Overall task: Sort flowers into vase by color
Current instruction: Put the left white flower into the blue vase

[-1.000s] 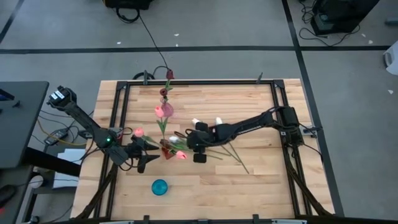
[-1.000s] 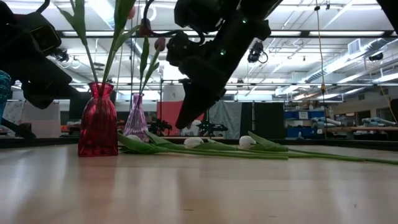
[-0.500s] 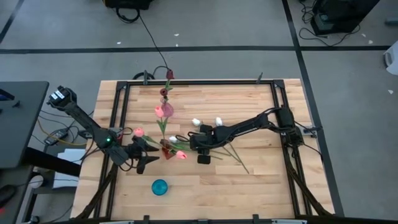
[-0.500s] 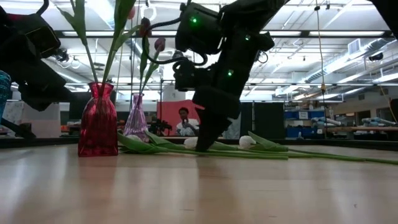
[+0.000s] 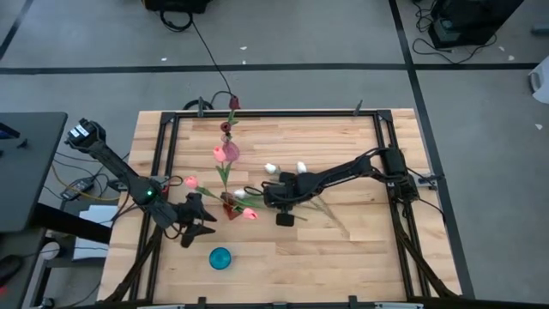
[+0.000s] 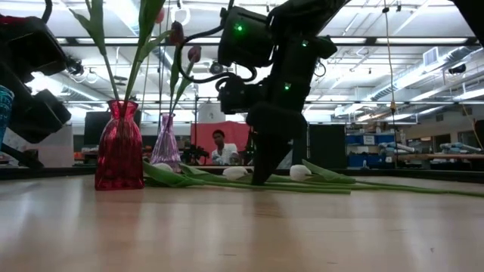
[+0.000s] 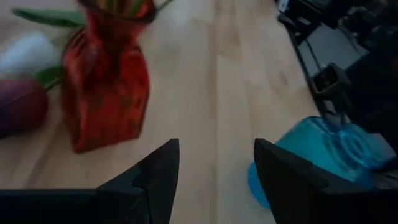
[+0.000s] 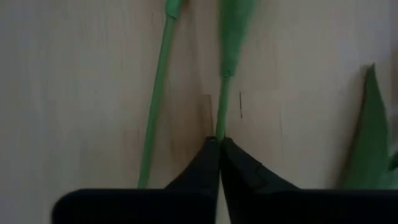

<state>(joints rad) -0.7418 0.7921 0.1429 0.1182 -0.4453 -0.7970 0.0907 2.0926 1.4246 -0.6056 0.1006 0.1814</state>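
Several white tulips (image 5: 270,167) lie on the table, their heads (image 6: 300,172) flat on the wood and their green stems (image 5: 322,210) fanned toward the right. A red vase (image 5: 230,206) holds pink tulips, and a purple vase (image 5: 227,153) behind it holds pink and maroon ones. A blue vase (image 5: 220,257) stands near the front edge. My right gripper (image 5: 284,215) is down at the table, shut on a stem. My left gripper (image 7: 214,168) hovers open between the red vase (image 7: 106,81) and the blue vase (image 7: 329,155). My right gripper pinches one thin green stem (image 8: 221,118) between its two fingertips (image 8: 208,155). It comes from above, pointing down (image 6: 261,177). The stem lies on the table and runs on away from the fingers.
A second stem (image 8: 158,93) lies close beside the held one, with a broad leaf (image 8: 373,124) on the other side. A black frame (image 5: 163,163) rims the table. A person (image 6: 219,147) sits in the room beyond. Bare wood lies right of the stems.
My right gripper has come down from above the stems to the table and drifted slightly toward the right edge, its tips now on a stem. My left gripper has shifted a little toward the near edge. The flowers and vases have kept their places.
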